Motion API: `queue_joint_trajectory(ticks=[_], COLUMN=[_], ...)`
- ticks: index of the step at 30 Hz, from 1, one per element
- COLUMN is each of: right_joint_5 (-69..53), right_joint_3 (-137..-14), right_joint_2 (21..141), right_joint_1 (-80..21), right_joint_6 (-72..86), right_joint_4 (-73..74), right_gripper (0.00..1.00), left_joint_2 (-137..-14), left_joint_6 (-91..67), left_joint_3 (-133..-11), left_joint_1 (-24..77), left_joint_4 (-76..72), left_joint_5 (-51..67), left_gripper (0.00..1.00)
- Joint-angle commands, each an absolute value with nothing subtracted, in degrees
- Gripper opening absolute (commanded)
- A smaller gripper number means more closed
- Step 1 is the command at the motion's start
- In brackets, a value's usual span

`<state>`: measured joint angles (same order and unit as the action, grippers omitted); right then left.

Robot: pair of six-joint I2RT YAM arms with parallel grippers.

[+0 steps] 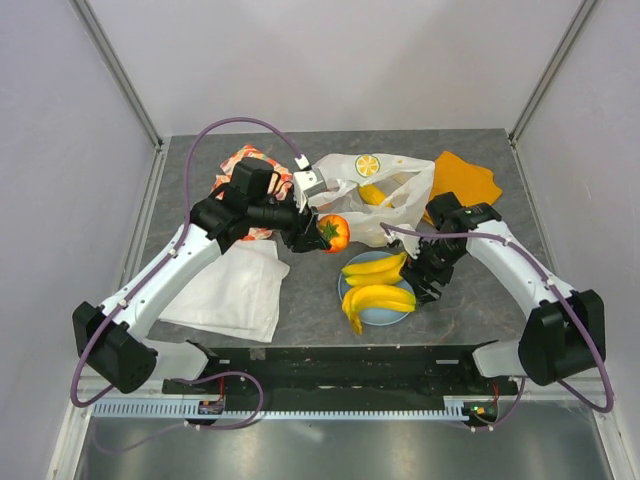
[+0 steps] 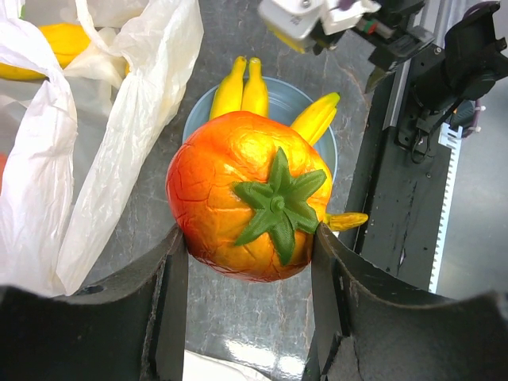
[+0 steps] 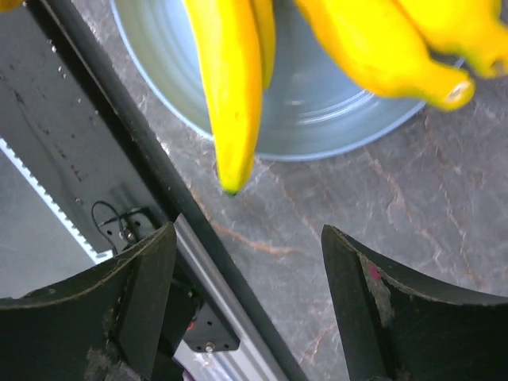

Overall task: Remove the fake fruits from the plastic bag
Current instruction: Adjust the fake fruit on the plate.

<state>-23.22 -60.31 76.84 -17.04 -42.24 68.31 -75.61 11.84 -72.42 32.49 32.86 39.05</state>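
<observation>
Left jaws are pinching the round fruit across its middle; it is looking glossy, rigid, probably light and slippery. Right jaws are hanging spread, empty, bananas just ahead.

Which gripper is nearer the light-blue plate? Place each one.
Right. The right gripper hovers open at the right rim of the plate; the left gripper, holding the red-orange fruit, is beyond its far-left edge.

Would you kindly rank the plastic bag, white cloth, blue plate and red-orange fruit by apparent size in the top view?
1. plastic bag and white cloth, too alike to rank
2. blue plate
3. red-orange fruit
</observation>
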Motion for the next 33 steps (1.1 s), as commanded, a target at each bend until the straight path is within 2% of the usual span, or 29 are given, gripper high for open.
queue_joint_trajectory(ticks=[1, 5, 10, 13, 14, 16, 17, 19, 20, 25, 33], right_joint_5=[-26.4, -27.5, -25.5, -24.3, -23.6, -23.7, -24.6, -26.1, -28.4, -33.9, -32.9], right_joint_3=[-61.1, -60.9, -61.0, -61.5, -61.7, -62.7, -63.2, -64.9, -65.6, -73.0, -71.6], right_joint_2=[81.3, 84.2, 85.2, 88.1, 90.0, 92.1, 93.5, 94.0, 94.3, 98.1, 102.0], right_joint_1=[-17.6, -19.0, -22.5, -22.9, -22.9, -22.9, -22.7, -22.7, -22.6, -22.7, -22.7], right_joint_6=[-42.0, -38.7, -33.8, -31.3, -30.9, -31.4, -32.2, -33.7, -36.0, -44.1, -40.4], right_joint_4=[64.5, 62.4, 59.5, 59.2, 59.3, 61.8, 62.7, 66.5, 68.3, 82.7, 83.8], right_gripper=[0.81, 0.76, 0.75, 0.68, 0.59, 0.49, 0.39, 0.3, 0.21, 0.19, 0.23], left_joint_2=[-74.7, -75.1, -76.2, -77.0, -77.0, -77.3, -77.3, -77.3, -77.3, -77.9, -77.3], left_joint_6=[11.2, 12.2, 13.0, 13.1, 13.1, 13.5, 13.8, 14.2, 14.6, 14.8, 14.5], left_joint_3=[-74.4, -74.9, -75.8, -76.5, -76.6, -76.8, -76.8, -77.0, -77.0, -76.7, -75.8], left_joint_1=[32.6, 32.5, 32.3, 32.3, 32.3, 32.3, 32.3, 32.3, 32.2, 32.2, 32.2], left_joint_4=[31.9, 33.0, 33.1, 33.0, 33.0, 33.0, 33.1, 33.3, 33.2, 33.0, 32.4], left_joint_5=[38.0, 36.8, 36.0, 36.0, 35.9, 35.6, 35.6, 35.2, 35.2, 35.6, 35.9], left_gripper=[0.02, 0.02, 0.02, 0.02, 0.02, 0.02, 0.02, 0.02, 0.02, 0.02, 0.02])
